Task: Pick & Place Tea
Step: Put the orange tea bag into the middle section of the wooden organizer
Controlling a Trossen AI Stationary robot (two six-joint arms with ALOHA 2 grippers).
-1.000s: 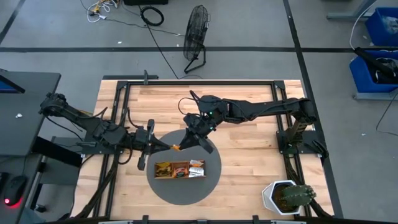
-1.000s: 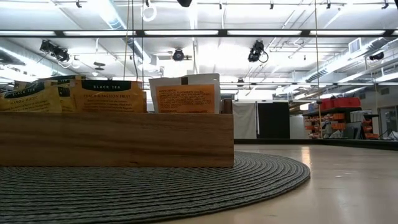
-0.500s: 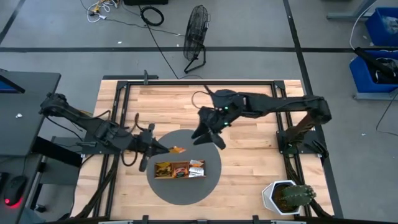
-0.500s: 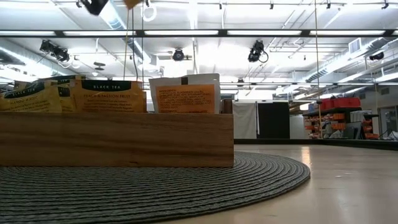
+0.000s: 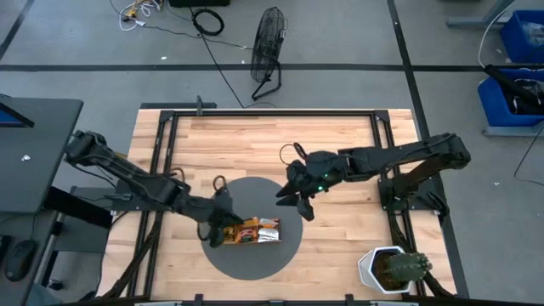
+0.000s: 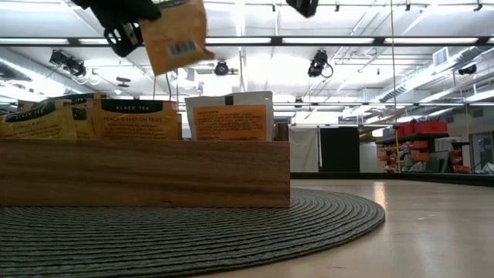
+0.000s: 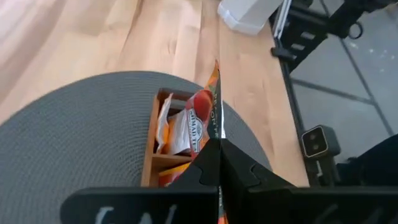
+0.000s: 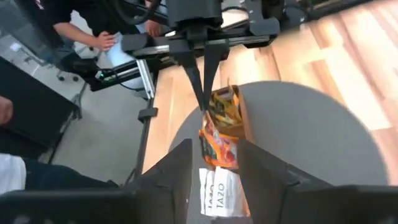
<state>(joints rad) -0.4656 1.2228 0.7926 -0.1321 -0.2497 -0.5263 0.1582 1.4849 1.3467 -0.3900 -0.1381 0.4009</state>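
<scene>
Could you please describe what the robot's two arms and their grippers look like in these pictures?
Both arms are dark, nearly black, built of slim jointed links with thin black cables looping beside them. The left gripper ends in two narrow, tapering black fingers. The right gripper has the same narrow, tapering dark fingers, and a small green light glows on that arm near the wrist.

Orange tea sachet point(image 6: 176, 36) hanging above sachets point(image 6: 139, 118) standing in tray
</scene>
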